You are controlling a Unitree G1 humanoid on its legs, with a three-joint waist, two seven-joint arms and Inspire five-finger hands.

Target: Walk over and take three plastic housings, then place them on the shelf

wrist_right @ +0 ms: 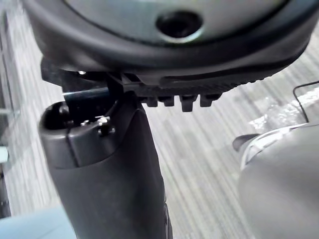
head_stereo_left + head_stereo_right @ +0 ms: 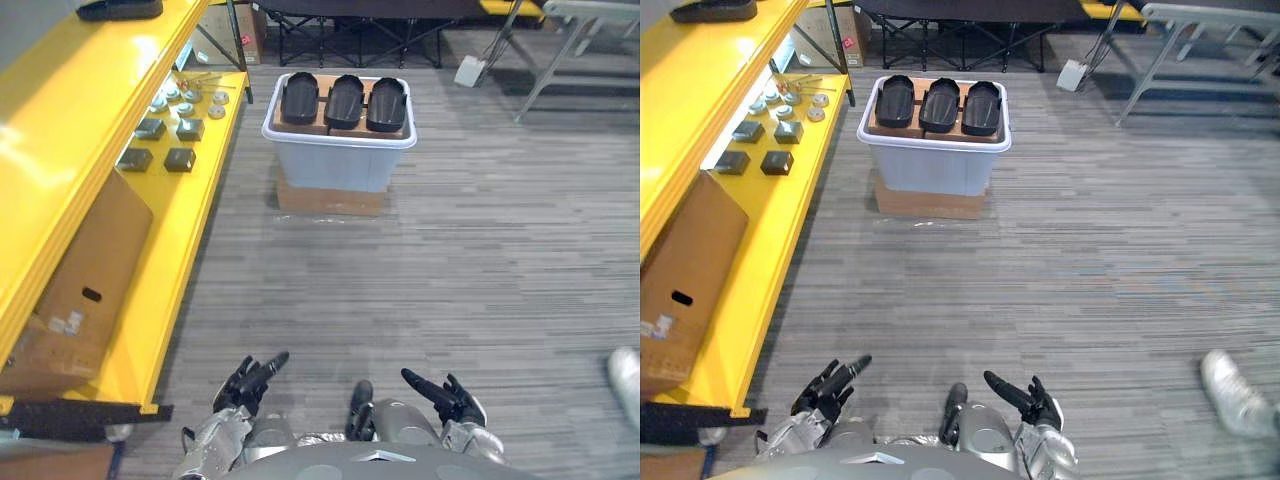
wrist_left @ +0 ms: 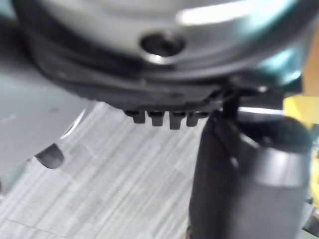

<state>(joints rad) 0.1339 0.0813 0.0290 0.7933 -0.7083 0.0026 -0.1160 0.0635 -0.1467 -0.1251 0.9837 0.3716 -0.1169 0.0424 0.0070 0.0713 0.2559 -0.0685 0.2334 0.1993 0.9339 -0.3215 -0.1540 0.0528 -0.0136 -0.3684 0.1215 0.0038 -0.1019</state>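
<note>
Three black plastic housings lie side by side on cardboard on top of a pale grey bin, far ahead on the floor. The yellow shelf runs along the left side. My left hand and right hand are low at the near edge, far from the bin. Both have straight fingers pointing forward and hold nothing. In the wrist views the left thumb and the right thumb stand free over the carpet.
The bin rests on a flat cardboard box. The lower shelf board holds small metal parts and a large cardboard box. A black object lies on the top board. A person's shoe is at the right. Folding frames stand behind.
</note>
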